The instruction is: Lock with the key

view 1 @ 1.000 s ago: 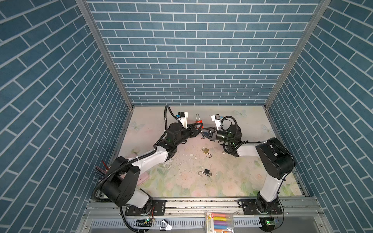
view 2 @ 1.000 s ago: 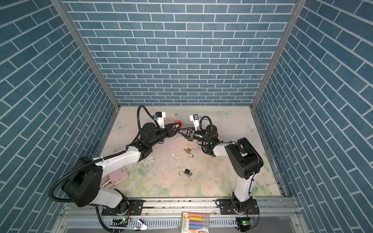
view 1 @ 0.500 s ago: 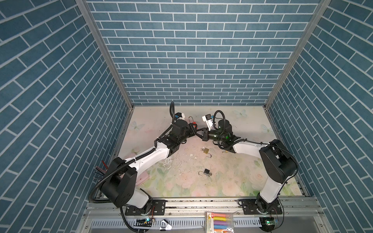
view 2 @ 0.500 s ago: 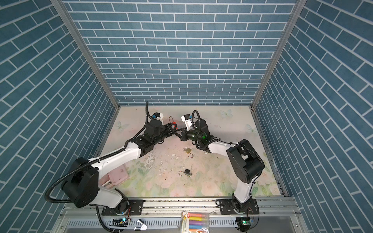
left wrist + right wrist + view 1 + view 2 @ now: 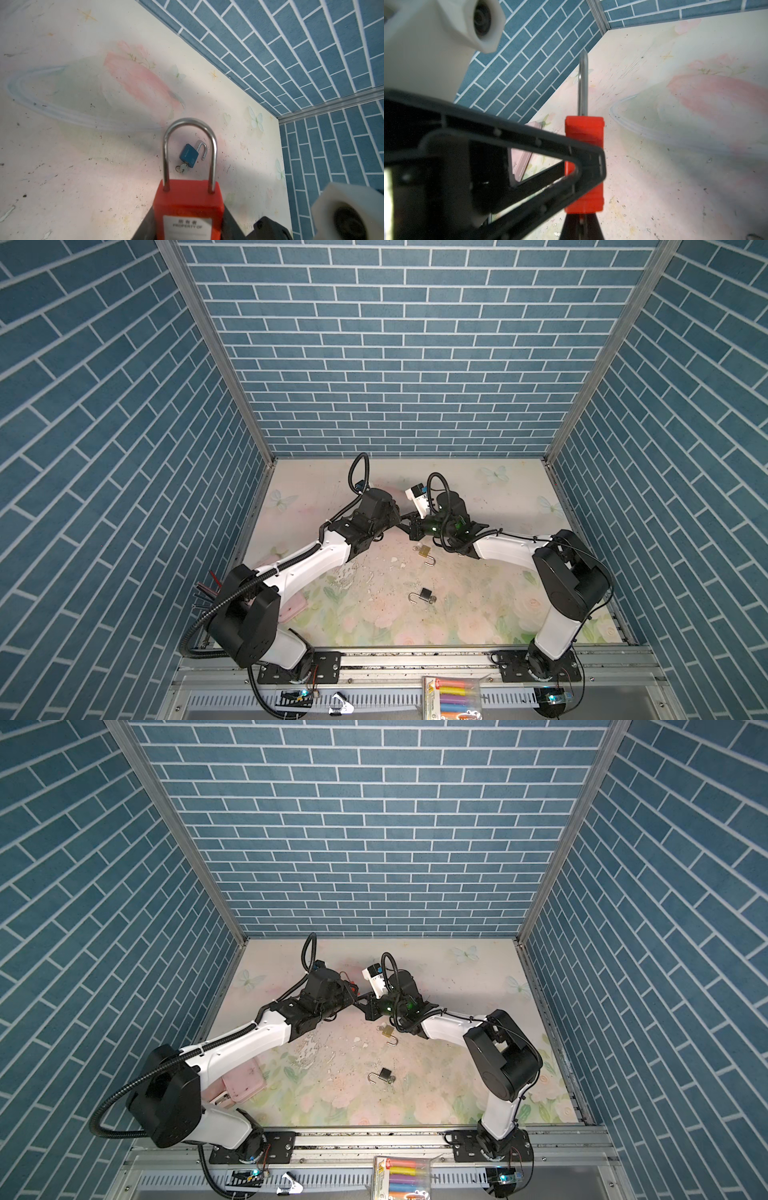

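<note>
The left pincer (image 5: 397,522), half-spread, clamps the red padlock (image 5: 188,203); the right pincer (image 5: 580,226), fully closed, meets its base end-on, probably pinching the key.

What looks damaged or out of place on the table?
The floral table cover is chipped near the middle, with white flakes scattered around. A brass padlock and a black padlock lie loose nearby, shackles open.
</note>
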